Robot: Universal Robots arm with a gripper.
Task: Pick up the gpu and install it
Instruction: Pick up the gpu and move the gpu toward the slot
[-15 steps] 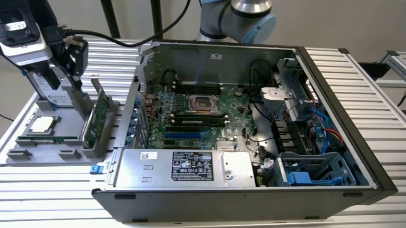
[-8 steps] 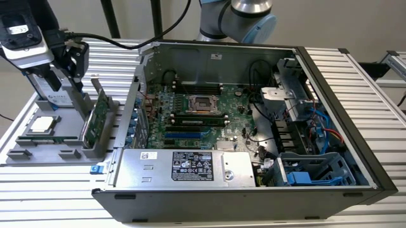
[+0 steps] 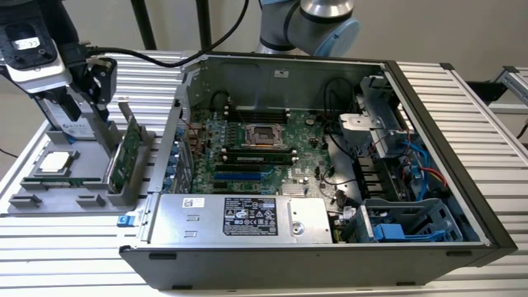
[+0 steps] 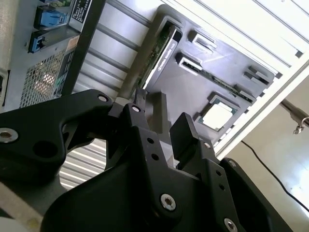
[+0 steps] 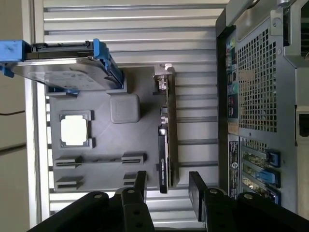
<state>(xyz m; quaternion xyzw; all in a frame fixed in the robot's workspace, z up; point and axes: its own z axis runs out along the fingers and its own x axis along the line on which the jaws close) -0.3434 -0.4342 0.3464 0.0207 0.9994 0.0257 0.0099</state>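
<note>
Slatted table [image 3: 462,111], grey tray [image 3: 62,207]: gpu [image 5: 164,145] on edge below gap between open, empty jaws

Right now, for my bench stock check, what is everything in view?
gpu: one, green with black cooler, on edge in the tray beside the case.
hard drive: one, silver in blue frame, at one end of the tray.
processor: one, silver, flat in the tray.
memory stick: one, green, in a tray slot.
tray: one, grey, exterior view's left.
computer case: one, black, open, on the table.
motherboard: one, green, inside the case.
power supply: one, silver, inside the case.
table: one, silver slats, under everything.
arm: one, grey and blue, behind the case.
fingers: two, black, apart, over the tray, gpu seen between them.
</note>
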